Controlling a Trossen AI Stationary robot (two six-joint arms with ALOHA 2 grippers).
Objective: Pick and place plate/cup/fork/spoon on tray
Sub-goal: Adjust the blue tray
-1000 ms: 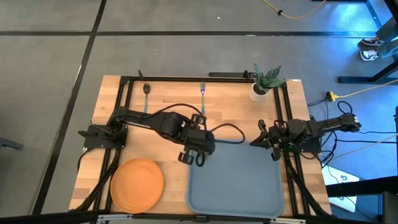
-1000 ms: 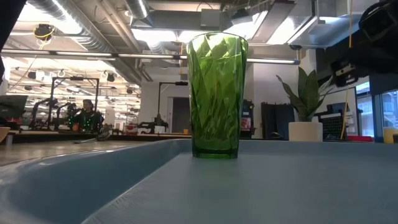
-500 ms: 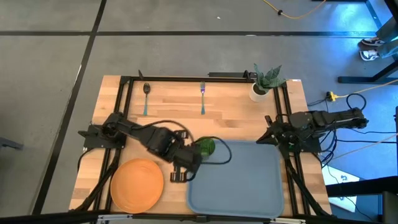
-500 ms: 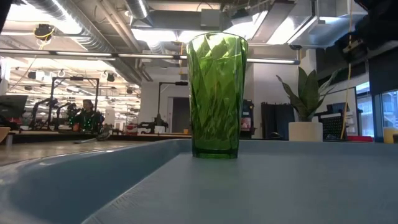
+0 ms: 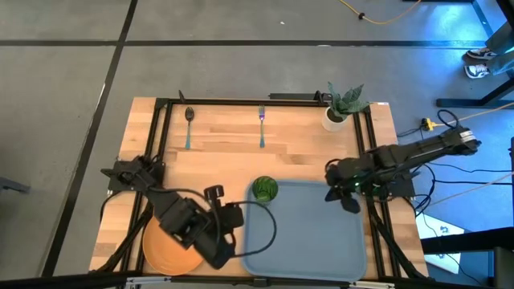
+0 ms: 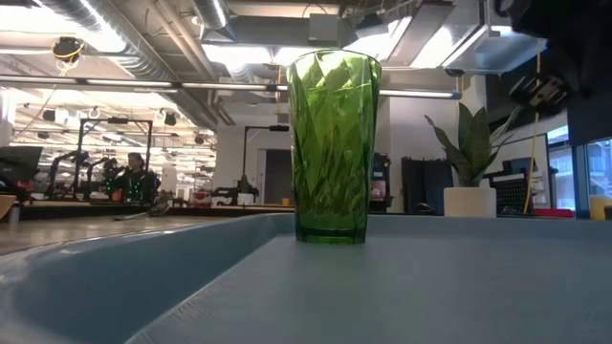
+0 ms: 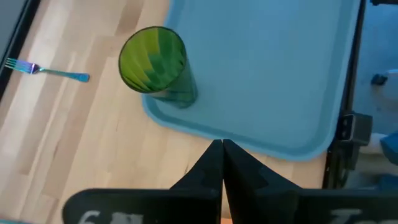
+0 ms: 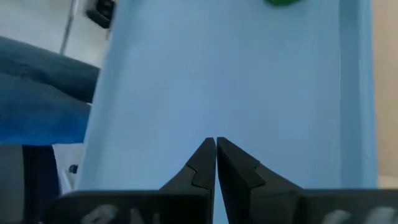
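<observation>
Pulling back toward the near left corner of the surface (image 5: 305, 152), the left gripper (image 5: 227, 217) has come away from the cup (image 5: 264, 189) and now hangs over the right edge of the plate (image 5: 165, 247), fingers pressed together and holding nothing. That leaves the cup standing upright and free in the tray's (image 5: 321, 241) far left corner, so 1 of 4 items looks placed, and the plate seems the likely next pick. Across the tray, the right gripper (image 5: 347, 197) has swung in over the right rim, also closed and empty. Farther off, the spoon (image 5: 189, 124) and fork (image 5: 262, 124) lie untouched near the far edge, well apart, with a potted plant (image 5: 340, 106) at the far right corner. No brand, label or readable writing shows on any of these things.
</observation>
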